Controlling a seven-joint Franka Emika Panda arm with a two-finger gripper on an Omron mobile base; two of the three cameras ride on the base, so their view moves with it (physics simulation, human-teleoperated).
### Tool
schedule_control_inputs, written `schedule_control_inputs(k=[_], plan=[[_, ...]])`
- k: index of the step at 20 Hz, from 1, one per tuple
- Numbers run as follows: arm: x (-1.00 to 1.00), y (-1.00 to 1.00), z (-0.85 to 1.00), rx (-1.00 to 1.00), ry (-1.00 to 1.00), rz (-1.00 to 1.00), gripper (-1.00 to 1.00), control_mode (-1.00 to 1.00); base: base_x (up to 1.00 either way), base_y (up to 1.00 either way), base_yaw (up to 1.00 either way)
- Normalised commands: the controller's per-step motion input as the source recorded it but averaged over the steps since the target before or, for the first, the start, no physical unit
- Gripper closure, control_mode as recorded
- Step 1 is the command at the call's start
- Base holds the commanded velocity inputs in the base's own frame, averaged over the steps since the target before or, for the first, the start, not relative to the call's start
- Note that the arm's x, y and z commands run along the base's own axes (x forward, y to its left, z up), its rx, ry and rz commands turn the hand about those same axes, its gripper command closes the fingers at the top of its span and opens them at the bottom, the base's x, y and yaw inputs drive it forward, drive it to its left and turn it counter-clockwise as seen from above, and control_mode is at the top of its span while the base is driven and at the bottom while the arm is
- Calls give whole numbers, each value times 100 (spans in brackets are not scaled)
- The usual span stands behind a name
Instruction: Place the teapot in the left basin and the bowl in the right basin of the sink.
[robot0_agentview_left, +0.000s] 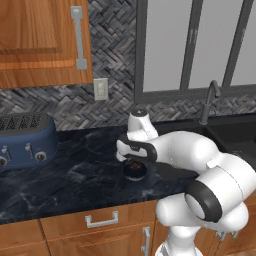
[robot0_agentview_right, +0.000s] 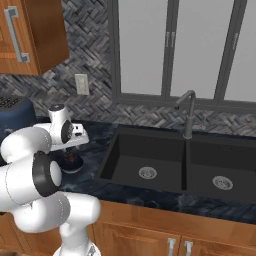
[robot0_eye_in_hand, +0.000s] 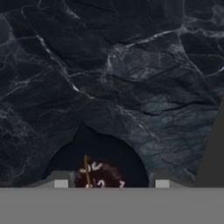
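Your teapot (robot0_agentview_left: 135, 170) is a small, squat, round pot, dark black-brown with a reddish tint. It sits on the dark marbled counter (robot0_agentview_left: 75, 175), left of the sink (robot0_agentview_right: 165, 160) and apart from its rim. In the hand view the teapot (robot0_eye_in_hand: 99, 175) shows a reddish-brown top with pale flecks and a thin orange-brown handle across it, inside a dark round outline.

Your gripper (robot0_agentview_left: 134, 161) hangs directly over the teapot, pointing down. In the hand view the two fingertips (robot0_eye_in_hand: 61, 183) stand either side of the pot's top, apart from each other with the pot between them. You cannot tell from these views whether they press on the pot or merely straddle it.

The left base view gives you the blue toaster (robot0_agentview_left: 25, 142) at the far left of the counter, well apart from the teapot, with bare stone between. It shows little of the sink beyond the faucet (robot0_agentview_left: 210, 102).

The right base view gives you both basins: the left basin (robot0_agentview_right: 142, 160) in full and the right basin (robot0_agentview_right: 220, 170) cut off at the picture's right edge, matte black, each with a round silver drain, split by a central divider beneath the grey gooseneck faucet. There the teapot (robot0_agentview_right: 73, 161) is partly hidden behind your arm.

Between the teapot and the left basin's near rim lies a strip of bare counter. The counter's front edge runs just below the teapot, above the wooden drawers (robot0_agentview_left: 100, 220).
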Motion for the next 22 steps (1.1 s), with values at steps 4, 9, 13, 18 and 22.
schedule_control_inputs(k=[4, 9, 13, 18, 22], plan=[[-14, -4, 0, 0, 2, 0, 100, -100, 0, 0, 0], [-28, -10, 0, 0, 1, -1, 100, -100, 0, 0, 0], [-28, -15, 4, 0, 0, -5, 100, -100, 0, 0, 0], [-12, -19, 29, 0, 0, -3, 100, -100, 0, 0, 0], [-2, -17, 45, 0, 0, 0, 100, -100, 0, 0, 0]])
